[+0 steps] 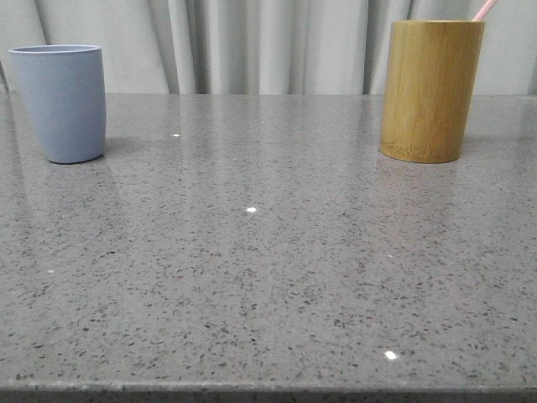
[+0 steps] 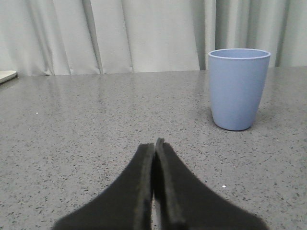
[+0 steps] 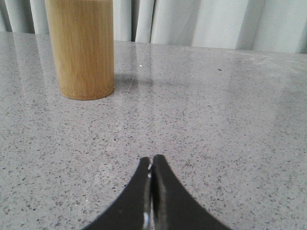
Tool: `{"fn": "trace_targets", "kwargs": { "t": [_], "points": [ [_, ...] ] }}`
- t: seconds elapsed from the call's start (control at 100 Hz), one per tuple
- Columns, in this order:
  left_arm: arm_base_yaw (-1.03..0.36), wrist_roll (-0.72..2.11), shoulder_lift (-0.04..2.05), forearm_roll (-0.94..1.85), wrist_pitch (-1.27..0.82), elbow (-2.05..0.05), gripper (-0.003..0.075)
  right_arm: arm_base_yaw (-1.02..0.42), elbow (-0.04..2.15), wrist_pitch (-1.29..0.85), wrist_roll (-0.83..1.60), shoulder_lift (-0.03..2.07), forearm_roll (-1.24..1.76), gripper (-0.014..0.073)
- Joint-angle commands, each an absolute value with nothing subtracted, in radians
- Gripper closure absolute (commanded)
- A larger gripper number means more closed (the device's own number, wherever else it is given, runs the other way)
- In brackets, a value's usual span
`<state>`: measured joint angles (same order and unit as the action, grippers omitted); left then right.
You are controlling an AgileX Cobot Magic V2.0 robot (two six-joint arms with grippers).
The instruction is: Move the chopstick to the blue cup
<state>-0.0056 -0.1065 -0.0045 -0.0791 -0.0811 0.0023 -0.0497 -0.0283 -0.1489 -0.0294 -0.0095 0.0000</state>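
The blue cup [image 1: 60, 102] stands upright at the table's far left; it also shows in the left wrist view [image 2: 237, 88]. A pale pink chopstick [image 1: 484, 9] pokes above the rim of the yellow-brown bamboo holder [image 1: 430, 89] at the far right. The holder shows in the right wrist view [image 3: 81, 48], its top cut off, with no chopstick visible there. My left gripper [image 2: 154, 143] is shut and empty, low over the table, short of the blue cup. My right gripper [image 3: 152, 159] is shut and empty, short of the holder. Neither gripper shows in the front view.
The grey speckled table [image 1: 268, 269] runs to a front edge at the bottom of the front view. Pale curtains [image 1: 277, 42] hang behind it. A pale flat object [image 2: 5, 75] lies at the table's edge in the left wrist view.
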Motion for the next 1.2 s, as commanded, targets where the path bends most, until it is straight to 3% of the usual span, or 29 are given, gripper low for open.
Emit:
{"fn": "trace_targets", "kwargs": {
  "t": [0.0,0.61,0.84,0.98,1.19],
  "points": [
    [-0.005,-0.117,-0.039,-0.081,0.000,0.011,0.0739,-0.045,-0.028,-0.061,-0.024,-0.031,-0.008,0.0662],
    [-0.005,-0.117,-0.039,-0.081,0.028,0.011,0.0739,-0.045,-0.028,-0.053,-0.024,-0.031,-0.008,0.0662],
    [-0.005,-0.117,-0.039,0.014,0.098,-0.009,0.0739,-0.044,-0.024,0.051,-0.024,-0.031,-0.008,0.0662],
    [-0.005,-0.117,-0.027,0.022,-0.010,-0.093,0.0739,-0.044,0.053,-0.017,-0.025,-0.031,0.000,0.0662],
    [-0.005,-0.117,0.141,0.130,-0.303,-0.347,0.0739,-0.044,0.351,-0.343,-0.025,0.067,0.000,0.0662]
  ]
}}
